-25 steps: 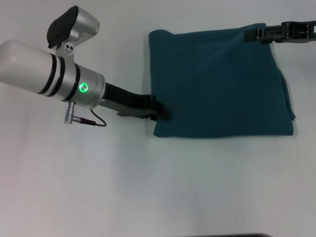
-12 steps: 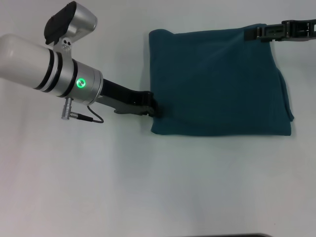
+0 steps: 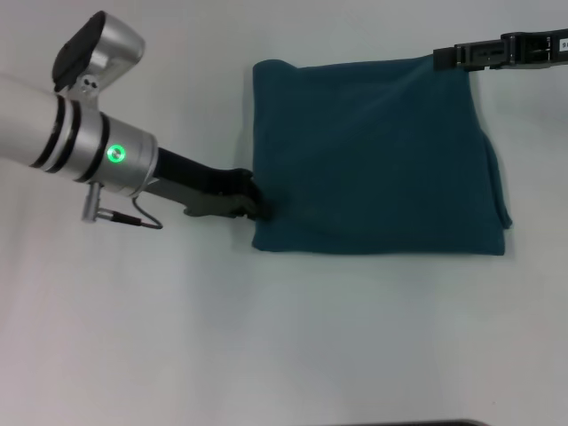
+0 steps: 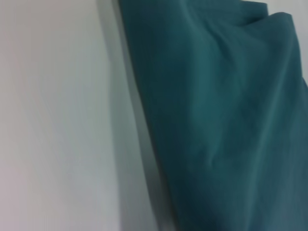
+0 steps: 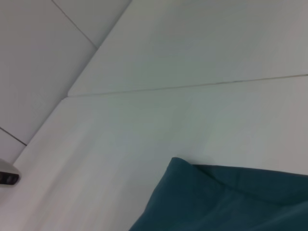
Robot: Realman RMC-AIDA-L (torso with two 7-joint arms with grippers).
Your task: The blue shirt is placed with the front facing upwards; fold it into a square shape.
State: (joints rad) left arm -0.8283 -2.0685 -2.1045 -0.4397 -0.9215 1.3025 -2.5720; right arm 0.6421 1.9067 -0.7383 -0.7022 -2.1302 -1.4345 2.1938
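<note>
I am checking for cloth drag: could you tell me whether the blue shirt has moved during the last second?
Yes. The blue shirt has slid toward the robot's left across the table, with the left gripper at its near-left corner.

the left arm, a silver cylinder with black bands and a green light, reaches in from the left; its black left gripper [image 3: 253, 206] sits low at the near left corner of the folded teal-blue cotton shirt [image 3: 373, 155]. the slim black right gripper [image 3: 444, 57] lies level at the shirt's far right corner.

Lettering and neck label of the folded blue shirt [image 3: 377, 160] hidden; both grippers' jaws indiscernible.
</note>
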